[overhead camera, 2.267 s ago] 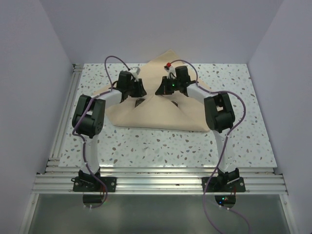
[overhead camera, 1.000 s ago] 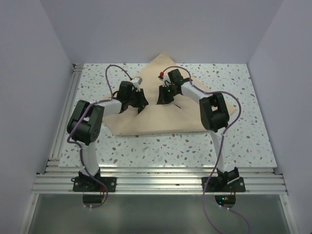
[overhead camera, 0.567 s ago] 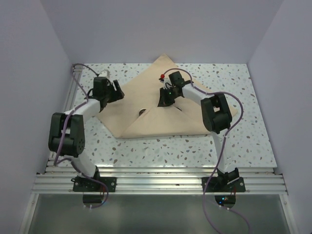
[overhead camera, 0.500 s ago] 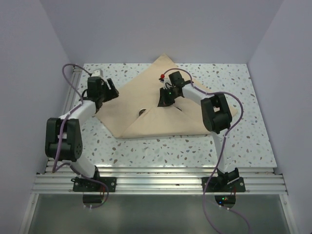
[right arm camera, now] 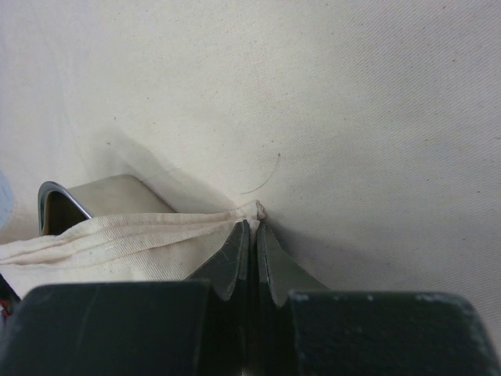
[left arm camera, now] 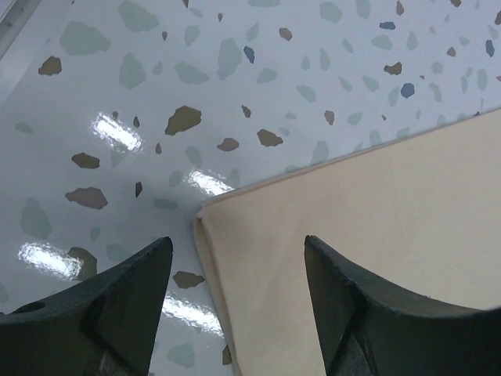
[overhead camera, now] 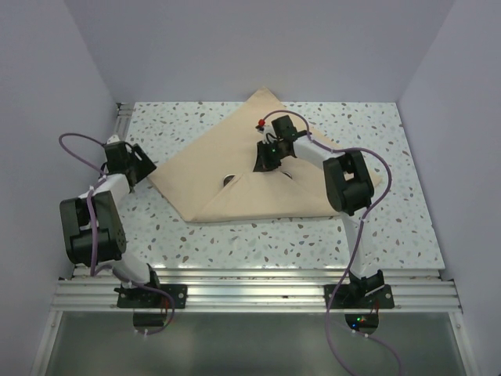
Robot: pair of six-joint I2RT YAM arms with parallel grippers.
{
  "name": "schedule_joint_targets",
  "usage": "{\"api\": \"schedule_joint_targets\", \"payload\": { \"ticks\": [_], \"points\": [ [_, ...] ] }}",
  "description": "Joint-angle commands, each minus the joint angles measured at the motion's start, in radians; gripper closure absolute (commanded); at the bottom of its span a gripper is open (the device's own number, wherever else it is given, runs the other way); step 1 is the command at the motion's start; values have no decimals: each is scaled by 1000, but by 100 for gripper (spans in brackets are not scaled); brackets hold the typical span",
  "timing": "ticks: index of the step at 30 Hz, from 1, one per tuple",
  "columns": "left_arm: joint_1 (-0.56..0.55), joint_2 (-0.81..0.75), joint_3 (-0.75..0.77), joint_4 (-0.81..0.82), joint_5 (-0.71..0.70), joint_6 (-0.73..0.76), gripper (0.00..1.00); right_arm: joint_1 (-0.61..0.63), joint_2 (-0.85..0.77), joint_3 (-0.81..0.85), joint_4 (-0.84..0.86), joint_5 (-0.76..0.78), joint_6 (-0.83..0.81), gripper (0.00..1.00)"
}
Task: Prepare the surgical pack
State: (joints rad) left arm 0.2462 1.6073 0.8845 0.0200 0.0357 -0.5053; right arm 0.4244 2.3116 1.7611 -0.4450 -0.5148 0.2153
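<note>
The surgical pack [overhead camera: 235, 149] is a tan cloth spread over the middle of the speckled table. A bit of its steel tray [right arm camera: 53, 205] shows under a fold. My right gripper [overhead camera: 267, 161] sits over the cloth's middle, shut on a bunched corner of the cloth [right arm camera: 252, 211]; in its wrist view the right gripper [right arm camera: 252, 229] has its jaws pressed together on that corner. My left gripper [overhead camera: 139, 166] is low at the table's left, just off the cloth's left corner [left arm camera: 202, 222]. In its wrist view the left gripper [left arm camera: 236, 244] is open, the corner lying flat between its fingers [left arm camera: 133, 290].
An aluminium rail [overhead camera: 117, 117] runs along the table's left edge, close behind the left arm. White walls close in the back and both sides. Bare speckled tabletop [overhead camera: 258, 235] lies in front of the cloth.
My left gripper has opened and swung from the cloth's middle out to the left. The cloth has shifted toward the front. The right gripper has kept its hold.
</note>
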Motion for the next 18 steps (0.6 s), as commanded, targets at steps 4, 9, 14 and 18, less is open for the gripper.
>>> {"api": "schedule_joint_targets", "payload": {
  "ticks": [4, 9, 14, 18],
  "points": [
    [44, 40, -28, 55, 84, -22, 28, 5, -9, -35, -81, 61, -36, 100],
    [47, 97, -7, 44, 86, -12, 33, 4, -11, -37, -81, 55, -39, 100],
    [47, 141, 11, 40, 79, -16, 38, 7, -12, -41, -80, 55, -39, 100],
    [45, 166, 13, 49, 86, -22, 57, 5, -14, -41, -78, 55, -40, 100]
  ]
}}
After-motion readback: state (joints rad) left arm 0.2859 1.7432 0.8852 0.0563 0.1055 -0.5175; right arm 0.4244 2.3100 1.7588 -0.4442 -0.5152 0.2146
